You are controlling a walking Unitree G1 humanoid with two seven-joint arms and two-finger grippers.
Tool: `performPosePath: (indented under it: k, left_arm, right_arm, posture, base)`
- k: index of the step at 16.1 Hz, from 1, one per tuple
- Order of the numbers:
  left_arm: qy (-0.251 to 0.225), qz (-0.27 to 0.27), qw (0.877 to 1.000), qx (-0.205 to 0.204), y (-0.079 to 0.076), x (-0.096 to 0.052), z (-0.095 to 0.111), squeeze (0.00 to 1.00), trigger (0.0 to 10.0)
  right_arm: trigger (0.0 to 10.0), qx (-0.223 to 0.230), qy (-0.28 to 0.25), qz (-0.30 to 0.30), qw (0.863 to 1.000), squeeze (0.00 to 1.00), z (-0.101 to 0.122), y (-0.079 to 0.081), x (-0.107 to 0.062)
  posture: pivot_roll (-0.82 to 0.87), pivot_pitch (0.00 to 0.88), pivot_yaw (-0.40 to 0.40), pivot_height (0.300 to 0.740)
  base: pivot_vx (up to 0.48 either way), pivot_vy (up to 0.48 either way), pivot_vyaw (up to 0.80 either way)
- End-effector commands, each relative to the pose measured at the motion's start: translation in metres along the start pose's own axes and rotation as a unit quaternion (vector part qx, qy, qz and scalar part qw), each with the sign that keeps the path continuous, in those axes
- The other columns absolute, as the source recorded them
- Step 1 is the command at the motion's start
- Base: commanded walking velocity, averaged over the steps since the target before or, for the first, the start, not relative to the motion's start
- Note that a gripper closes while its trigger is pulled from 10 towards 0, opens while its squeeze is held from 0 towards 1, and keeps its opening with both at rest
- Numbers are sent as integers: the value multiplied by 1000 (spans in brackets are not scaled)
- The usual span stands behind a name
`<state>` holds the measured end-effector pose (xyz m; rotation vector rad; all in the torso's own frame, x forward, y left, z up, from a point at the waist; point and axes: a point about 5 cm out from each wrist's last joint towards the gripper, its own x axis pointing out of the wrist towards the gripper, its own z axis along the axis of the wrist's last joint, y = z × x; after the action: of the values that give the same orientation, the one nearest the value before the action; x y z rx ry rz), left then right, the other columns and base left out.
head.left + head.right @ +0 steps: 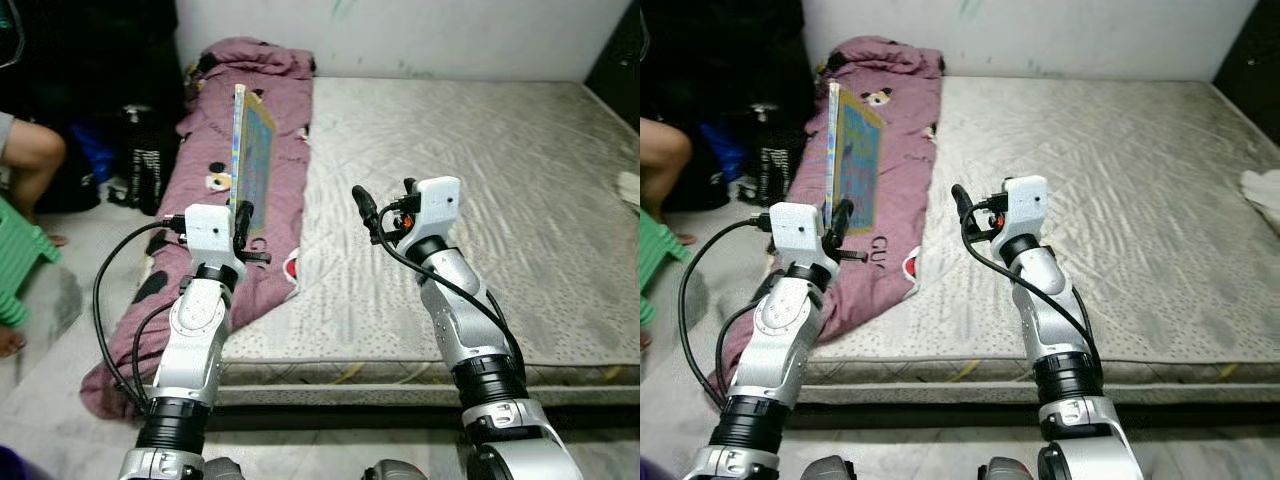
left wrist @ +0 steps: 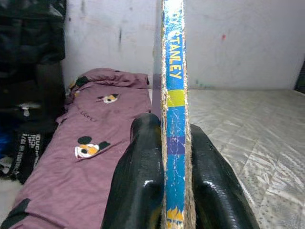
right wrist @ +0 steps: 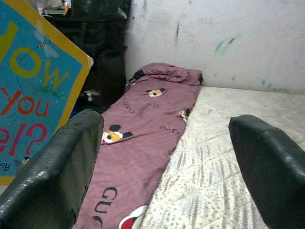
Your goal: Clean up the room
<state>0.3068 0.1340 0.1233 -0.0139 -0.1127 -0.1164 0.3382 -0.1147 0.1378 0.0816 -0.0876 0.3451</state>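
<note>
A thin blue picture book (image 1: 252, 160) with a yellow border stands upright on edge above the left side of the mattress. My left gripper (image 1: 243, 222) is shut on its lower end; the left wrist view has both black fingers (image 2: 138, 181) pressed against the book's blue spine (image 2: 175, 119). My right gripper (image 1: 366, 208) is raised over the bare mattress (image 1: 480, 200) to the right of the book. Its fingers (image 3: 62, 171) stand wide open with nothing between them, and the book's cover (image 3: 33, 90) is off to one side.
A purple blanket (image 1: 215, 170) with cartoon prints lies along the mattress's left edge and hangs to the floor. Black bags (image 1: 140, 165) sit by the wall at left. A person's knee (image 1: 30, 150) and a green stool (image 1: 20, 260) are at far left. A white cloth (image 1: 630, 190) lies at the right edge.
</note>
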Motion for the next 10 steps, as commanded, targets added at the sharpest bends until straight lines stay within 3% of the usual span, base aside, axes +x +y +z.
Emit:
performPosePath:
  k: [1,7,9,10]
  left_arm:
    - [-22,3,1000,2,1,4,10,0,10000]
    - [-23,3,1000,3,2,3,9,0,10000]
    - [-30,9,999,-18,2,4,10,0,10000]
    - [-24,16,1000,-1,4,5,10,0,10000]
  right_arm:
    - [10000,0,-2,-3,1000,0,2,-1,2]
    - [10000,-1,-2,-4,1000,0,1,-1,1]
    - [10000,-1,-2,-5,1000,0,2,-1,2]
    - [10000,-1,-2,-5,1000,0,2,-2,1]
  posture:
    - [-90,0,-6,740]
    - [-90,0,-6,740]
    - [-92,0,-5,740]
    - [-92,0,-5,740]
  base:
    - [0,-341,0]
    - [0,-337,0]
    - [0,0,0]
    - [0,0,0]
